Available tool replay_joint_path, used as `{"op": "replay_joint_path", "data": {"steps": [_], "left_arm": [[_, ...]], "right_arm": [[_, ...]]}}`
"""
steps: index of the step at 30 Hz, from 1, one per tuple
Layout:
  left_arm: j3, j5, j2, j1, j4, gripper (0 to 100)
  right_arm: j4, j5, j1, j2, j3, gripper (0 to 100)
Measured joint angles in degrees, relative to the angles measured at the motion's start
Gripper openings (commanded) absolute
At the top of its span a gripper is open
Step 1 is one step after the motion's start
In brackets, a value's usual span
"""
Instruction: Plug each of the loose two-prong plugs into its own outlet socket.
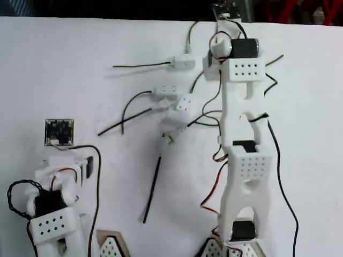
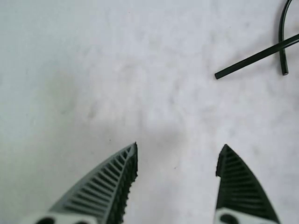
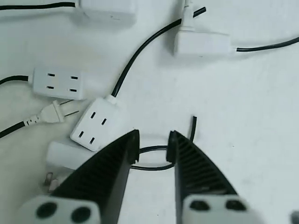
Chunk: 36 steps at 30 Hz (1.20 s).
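Note:
My right gripper (image 3: 153, 140) hangs over the cluster of cords, open by a narrow gap, with a black cable loop (image 3: 149, 158) on the table beneath its tips. Just beyond lie a white two-socket outlet (image 3: 96, 122), a second outlet (image 3: 58, 83), and a small loose two-prong plug (image 3: 56, 112) between them. A bigger white plug (image 3: 65, 156) lies beside one finger, prongs showing. From above, the outlets (image 1: 186, 103) (image 1: 166, 91) and the plug (image 1: 174, 120) sit mid-table, left of the right arm (image 1: 244, 112). My left gripper (image 2: 177, 149) is open over bare table.
Another outlet block (image 1: 184, 62) and a white adapter (image 3: 203, 44) lie farther back with black cords trailing. A straight black cord (image 1: 153, 184) runs toward the front edge. A cable end (image 2: 252, 58) lies ahead of the left gripper. The left arm (image 1: 53, 214) sits at the front left.

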Motion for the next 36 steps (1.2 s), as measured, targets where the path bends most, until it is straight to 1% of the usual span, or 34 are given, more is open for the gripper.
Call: {"op": "replay_joint_path", "data": {"steps": [3,5,8,12,15,18,23,27,32,36], "left_arm": [[0.00,0.00,0.00,0.00,0.00,27],[0.00,0.00,0.00,0.00,0.00,27],[0.00,0.00,0.00,0.00,0.00,27],[0.00,0.00,0.00,0.00,0.00,27],[0.00,0.00,0.00,0.00,0.00,27],[0.00,0.00,0.00,0.00,0.00,27],[0.00,0.00,0.00,0.00,0.00,27],[0.00,0.00,0.00,-0.44,0.00,27],[0.00,-0.09,0.00,-2.29,-0.35,27],[0.00,-0.09,0.00,-2.46,-0.35,27]], "right_arm": [[0.35,0.00,-1.23,0.00,1.23,4.3],[0.35,0.00,-2.46,-0.62,4.84,4.3],[0.35,0.00,-4.84,-4.57,13.54,4.4],[0.26,-0.44,-9.41,-13.71,28.13,10.9],[0.26,-4.66,-12.40,-18.81,37.89,14.2],[-1.32,-9.49,-13.71,-20.57,44.04,14.2],[-8.26,-16.88,-14.68,-20.66,49.49,14.4],[-11.69,-20.92,-15.82,-18.81,50.73,14.4],[-14.42,-23.38,-18.29,-14.33,50.73,14.4],[-17.14,-23.74,-18.99,-10.46,50.73,14.4]]}}
